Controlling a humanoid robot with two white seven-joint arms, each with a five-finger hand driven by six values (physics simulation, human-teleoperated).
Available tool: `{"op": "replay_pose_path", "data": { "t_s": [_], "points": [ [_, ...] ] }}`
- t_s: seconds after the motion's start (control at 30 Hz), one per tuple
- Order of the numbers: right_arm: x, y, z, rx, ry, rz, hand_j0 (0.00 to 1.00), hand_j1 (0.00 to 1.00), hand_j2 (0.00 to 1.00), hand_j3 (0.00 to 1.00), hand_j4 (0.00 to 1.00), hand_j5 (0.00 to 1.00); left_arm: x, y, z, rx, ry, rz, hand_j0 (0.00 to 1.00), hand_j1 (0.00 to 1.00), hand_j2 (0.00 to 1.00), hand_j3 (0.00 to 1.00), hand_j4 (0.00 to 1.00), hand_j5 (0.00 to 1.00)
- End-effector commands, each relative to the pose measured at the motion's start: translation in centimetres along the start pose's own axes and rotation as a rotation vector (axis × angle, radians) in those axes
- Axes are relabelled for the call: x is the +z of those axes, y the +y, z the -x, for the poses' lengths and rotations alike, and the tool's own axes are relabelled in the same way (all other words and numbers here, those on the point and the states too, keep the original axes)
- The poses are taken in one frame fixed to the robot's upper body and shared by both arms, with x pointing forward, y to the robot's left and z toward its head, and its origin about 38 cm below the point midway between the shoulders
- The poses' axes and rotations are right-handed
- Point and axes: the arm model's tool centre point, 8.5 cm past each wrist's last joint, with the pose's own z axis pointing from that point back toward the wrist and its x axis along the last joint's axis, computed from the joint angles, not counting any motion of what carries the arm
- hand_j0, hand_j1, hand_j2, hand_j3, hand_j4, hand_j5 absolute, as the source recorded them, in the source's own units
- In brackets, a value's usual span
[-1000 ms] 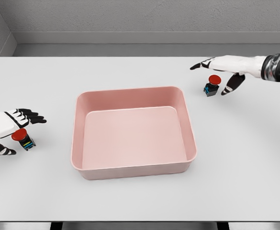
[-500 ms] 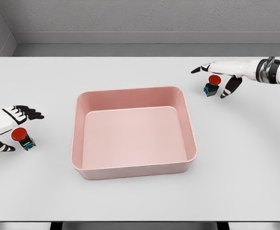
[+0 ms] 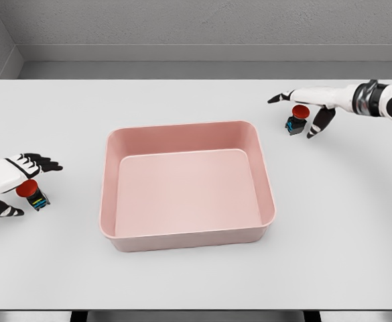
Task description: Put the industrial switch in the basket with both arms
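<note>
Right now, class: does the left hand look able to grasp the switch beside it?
Probably yes. The left hand sits open around the left switch, fingers above and thumb below, and nothing stands between them.

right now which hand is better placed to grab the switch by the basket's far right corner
The right hand. Its open fingers already straddle the red-capped switch near the far right corner of the pink basket. The left hand is across the table, cupped around the other switch.

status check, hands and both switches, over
Left hand open around left switch. Right hand open over right switch. Neither lifted. Basket empty, path clear.
</note>
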Motion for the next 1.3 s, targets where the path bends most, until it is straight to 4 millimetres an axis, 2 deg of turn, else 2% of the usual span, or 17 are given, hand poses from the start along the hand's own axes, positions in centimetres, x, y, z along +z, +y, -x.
{"op": "replay_pose_path", "data": {
  "t_s": [0.0,0.4,0.5,0.57,0.63,0.67,0.77,0.83,0.87,1.03,1.23,1.27],
  "points": [
    [-0.1,0.2,0.1,-0.006,0.006,-0.003,1.0,1.0,1.0,1.0,1.0,1.0,0.0,-0.3,0.3,0.009,0.009,0.0,1.0,1.0,1.0,1.0,1.0,1.0],
    [-0.7,-0.2,0.5,-0.024,0.03,-0.004,0.94,0.94,0.94,0.94,0.94,0.94,-0.5,-0.8,0.1,0.015,0.006,-0.005,1.0,1.0,1.0,1.0,1.0,1.0],
    [-0.7,-0.5,0.4,-0.021,0.028,-0.003,0.9,0.9,0.9,0.9,0.9,0.9,-0.5,-0.7,0.3,0.015,0.009,-0.005,0.83,0.83,0.83,0.83,0.83,0.83],
    [-0.7,-0.5,0.4,-0.02,0.027,-0.003,0.86,0.86,0.86,0.86,0.86,0.86,-0.5,-0.7,0.4,0.016,0.01,-0.005,0.66,0.66,0.66,0.66,0.66,0.66],
    [-0.8,-0.2,0.4,-0.017,0.029,-0.014,0.83,0.83,0.83,0.83,0.83,0.83,-0.5,-0.8,0.3,0.015,0.01,-0.002,0.6,0.6,0.6,0.6,0.6,0.6],
    [-0.9,-0.2,0.4,-0.016,0.029,-0.016,0.82,0.82,0.82,0.82,0.82,0.82,-0.6,-1.0,0.2,0.018,0.007,0.004,0.6,0.6,0.6,0.6,0.6,0.6],
    [-0.8,-0.1,0.5,-0.017,0.031,-0.016,0.8,0.8,0.8,0.8,0.8,0.8,-0.6,-1.1,0.3,0.017,0.007,0.01,0.49,0.49,0.49,0.49,0.49,0.49],
    [-0.8,-0.1,0.6,-0.018,0.032,-0.016,0.78,0.78,0.78,0.78,0.78,0.78,-0.6,-1.0,0.2,0.017,0.005,0.007,0.48,0.48,0.48,0.48,0.48,0.48],
    [-0.7,-0.1,0.7,-0.02,0.036,-0.017,0.77,0.77,0.77,0.77,0.77,0.77,-0.5,-1.0,0.2,0.018,0.006,0.009,0.44,0.44,0.44,0.44,0.44,0.44],
    [-0.5,0.2,1.3,-0.031,0.05,-0.02,0.74,0.74,0.74,0.74,0.74,0.74,-0.6,-0.6,-0.1,0.011,-0.007,0.001,0.4,0.4,0.4,0.4,0.4,0.4],
    [-0.5,0.1,1.2,-0.031,0.049,-0.017,0.69,0.69,0.69,0.69,0.69,0.69,-1.3,0.8,-1.9,-0.017,-0.065,-0.028,0.35,0.35,0.35,0.35,0.35,0.35],
    [-0.5,0.1,1.2,-0.031,0.049,-0.017,0.66,0.66,0.66,0.66,0.66,0.66,-1.4,0.9,-2.0,-0.02,-0.07,-0.031,0.35,0.35,0.35,0.35,0.35,0.35]
  ]
}}
